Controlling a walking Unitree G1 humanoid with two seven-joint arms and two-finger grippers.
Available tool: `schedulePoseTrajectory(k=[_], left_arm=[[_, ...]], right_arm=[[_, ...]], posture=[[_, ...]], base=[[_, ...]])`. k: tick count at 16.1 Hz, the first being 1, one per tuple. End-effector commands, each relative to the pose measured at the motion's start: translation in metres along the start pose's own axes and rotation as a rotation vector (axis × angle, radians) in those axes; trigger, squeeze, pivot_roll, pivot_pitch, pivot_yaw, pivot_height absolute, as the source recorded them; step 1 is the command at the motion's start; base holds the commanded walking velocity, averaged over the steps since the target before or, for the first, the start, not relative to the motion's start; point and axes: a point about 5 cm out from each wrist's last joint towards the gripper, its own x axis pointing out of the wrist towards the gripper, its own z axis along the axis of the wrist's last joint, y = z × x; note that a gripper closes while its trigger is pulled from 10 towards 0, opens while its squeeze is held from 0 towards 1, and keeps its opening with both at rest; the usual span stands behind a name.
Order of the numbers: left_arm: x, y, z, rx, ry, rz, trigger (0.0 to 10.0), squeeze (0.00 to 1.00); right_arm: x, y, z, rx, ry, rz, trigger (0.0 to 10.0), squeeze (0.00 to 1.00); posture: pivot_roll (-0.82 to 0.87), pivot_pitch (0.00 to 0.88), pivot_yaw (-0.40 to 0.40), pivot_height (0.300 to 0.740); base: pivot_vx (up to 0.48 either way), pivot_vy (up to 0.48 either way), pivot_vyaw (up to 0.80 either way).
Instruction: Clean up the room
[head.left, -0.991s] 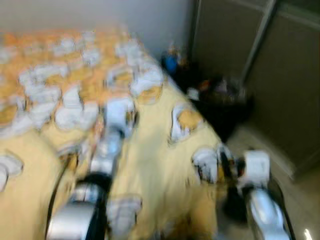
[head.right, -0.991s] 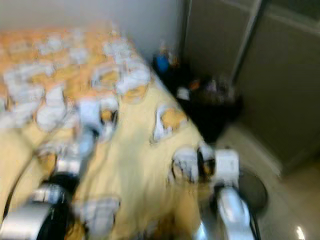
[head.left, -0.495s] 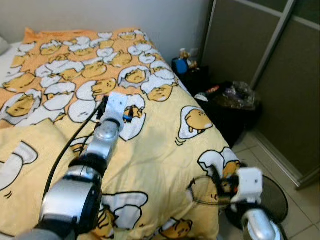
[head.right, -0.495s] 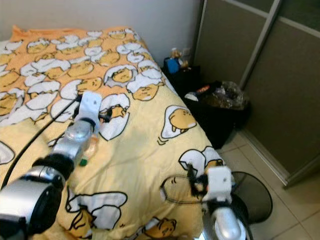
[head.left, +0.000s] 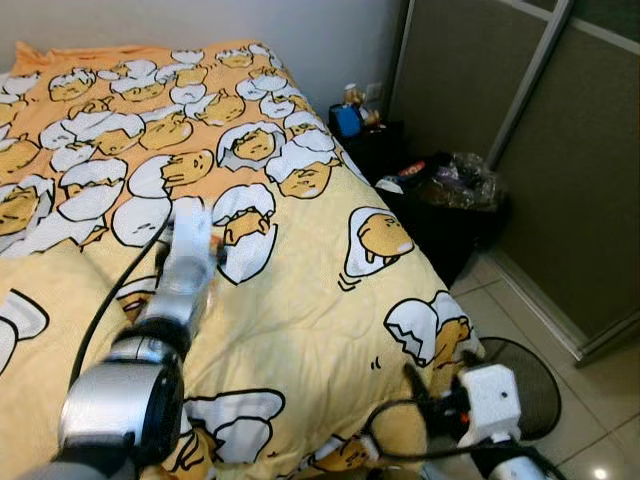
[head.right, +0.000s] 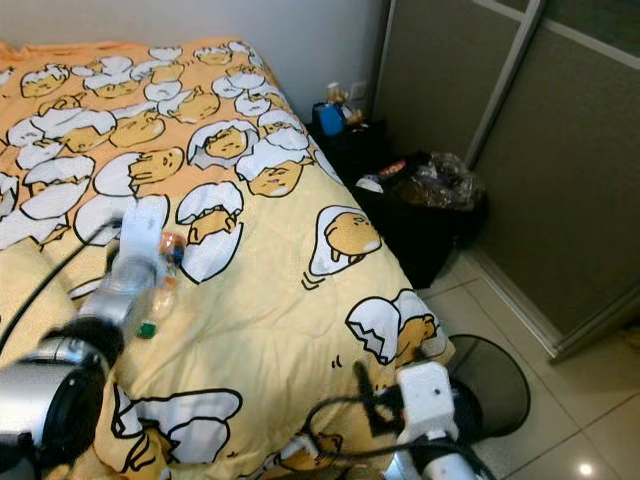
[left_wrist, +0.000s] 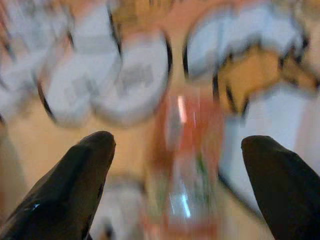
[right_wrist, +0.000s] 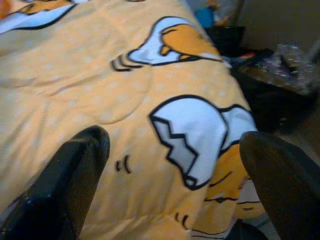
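Observation:
A clear plastic bottle (head.right: 158, 298) with a red label and green cap lies on the yellow egg-print quilt (head.left: 310, 310). My left arm stretches out over the bed, and its gripper (head.right: 168, 260) hovers at the bottle's upper end. In the left wrist view the bottle (left_wrist: 187, 170) is blurred, lying between the spread black fingers (left_wrist: 87, 165), so the left gripper (left_wrist: 178, 142) is open. My right gripper (right_wrist: 172, 137) is open too, held low by the foot corner of the bed with nothing in it.
A black bin (head.left: 455, 205) stuffed with a bag stands right of the bed, behind it a dark stand with a blue cup (head.left: 348, 118). Grey sliding doors (head.left: 570, 150) line the right side. A round mesh waste bin sits on the tiled floor.
The view has steadied after heavy blur and shifted a little. My right gripper has sunk lower toward the bed's foot corner. The left gripper stays over the bottle.

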Motion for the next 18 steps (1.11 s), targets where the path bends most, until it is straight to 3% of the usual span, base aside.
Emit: schedulePoseTrajectory(k=[1, 4, 6, 7, 8, 12, 14, 18], left_arm=[[-0.001, -0.003, -0.010, -0.025, 0.048, -0.023, 10.0, 0.00], [-0.007, -0.001, -0.042, 0.035, 0.124, -0.012, 10.0, 0.00], [-0.008, 0.001, -0.047, 0.057, 0.134, 0.003, 10.0, 0.00], [-0.007, 0.002, -0.044, 0.092, 0.116, 0.007, 6.2, 0.00], [-0.006, 0.001, -0.039, 0.123, 0.095, 0.008, 0.0, 0.00], [-0.005, -0.010, -0.027, 0.138, 0.043, -0.041, 0.0, 0.00], [-0.007, -0.019, -0.030, 0.120, 0.047, -0.078, 0.0, 0.00], [-0.008, -0.027, -0.031, 0.109, 0.047, -0.103, 0.0, 0.00]], right_arm=[[0.000, 0.001, 0.004, -0.010, -0.006, 0.015, 10.0, 0.00], [0.003, -0.001, 0.007, -0.016, -0.001, 0.028, 10.0, 0.00], [0.001, -0.001, 0.008, -0.026, 0.008, 0.042, 10.0, 0.00], [0.000, -0.002, 0.009, -0.029, 0.009, 0.042, 10.0, 0.00], [-0.001, -0.003, 0.010, -0.033, 0.010, 0.042, 10.0, 0.00], [-0.008, -0.001, 0.016, 0.018, 0.006, 0.042, 10.0, 0.00], [-0.011, 0.010, 0.015, 0.045, 0.038, 0.165, 10.0, 0.00], [-0.010, 0.015, 0.012, 0.046, 0.080, 0.258, 10.0, 0.00]], posture=[[-0.21, 0.026, 0.002, 0.740], [-0.21, 0.029, -0.014, 0.740], [-0.22, 0.028, -0.017, 0.740], [-0.23, 0.030, -0.025, 0.740], [-0.24, 0.034, -0.027, 0.740], [-0.26, 0.060, -0.026, 0.740], [-0.26, 0.067, -0.032, 0.740], [-0.25, 0.063, -0.041, 0.740]], base=[[0.000, 0.000, 0.00], [0.000, 0.000, 0.00], [0.000, 0.000, 0.00], [0.000, 0.000, 0.00], [0.000, 0.000, 0.00], [0.000, 0.000, 0.00], [0.000, 0.000, 0.00], [0.000, 0.000, 0.00]])
